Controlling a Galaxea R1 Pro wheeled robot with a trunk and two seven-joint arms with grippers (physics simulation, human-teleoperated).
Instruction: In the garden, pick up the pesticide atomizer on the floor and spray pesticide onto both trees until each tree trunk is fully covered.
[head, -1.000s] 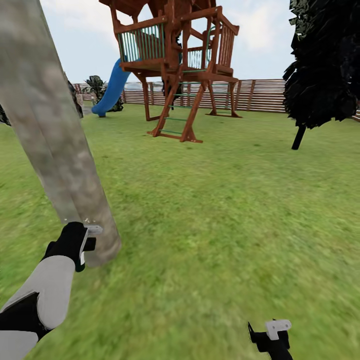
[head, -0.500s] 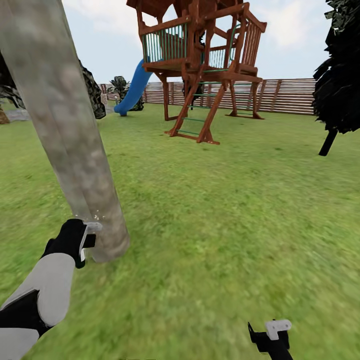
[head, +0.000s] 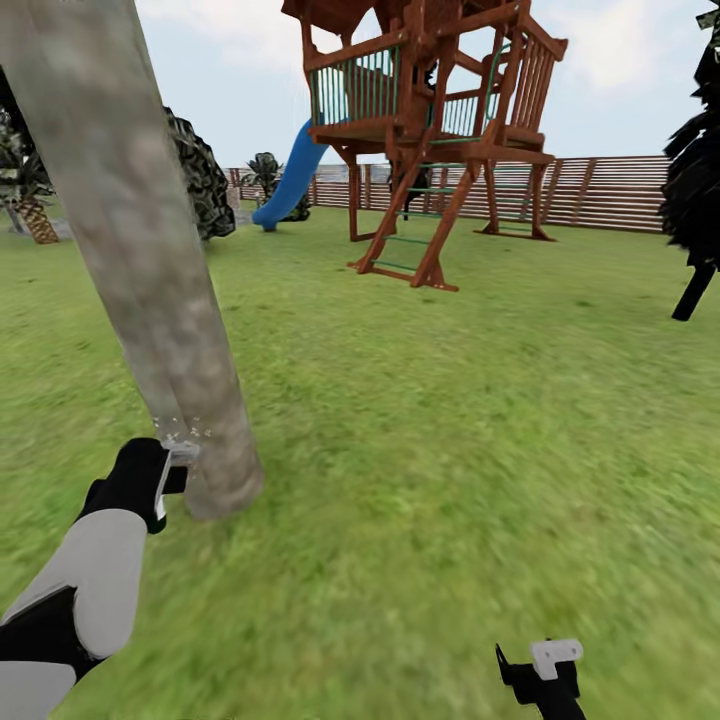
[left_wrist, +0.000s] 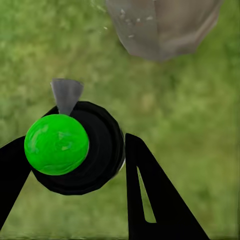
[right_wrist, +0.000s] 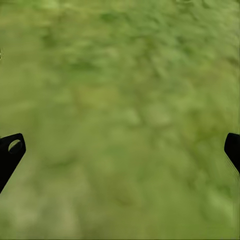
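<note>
Left gripper (head: 170, 470): mine, clamped around the atomizer (left_wrist: 75, 147). In the left wrist view my two dark fingers (left_wrist: 150, 200) sit on either side of its black body, green ball on top and grey nozzle aimed at the trunk.
Tree trunk (head: 140, 260): thick, pale and mottled, leaning across the left of the head view. Its base stands just beyond my left gripper.
Pesticide (head: 180, 432): a few whitish specks low on the bark, right above the nozzle.
Bush (head: 205, 180): dark and rounded, behind the trunk.
Lawn (head: 450, 420): open grass between the trunk and the far things.
Play tower (head: 430, 130): brown wood with a blue slide (head: 290, 185), well apart.
Fence (head: 610, 190): brown slats along the back.
Dark tree (head: 695, 190): at the right edge.
Right gripper (right_wrist: 120, 145): spread wide over bare grass, grasping nothing.
</note>
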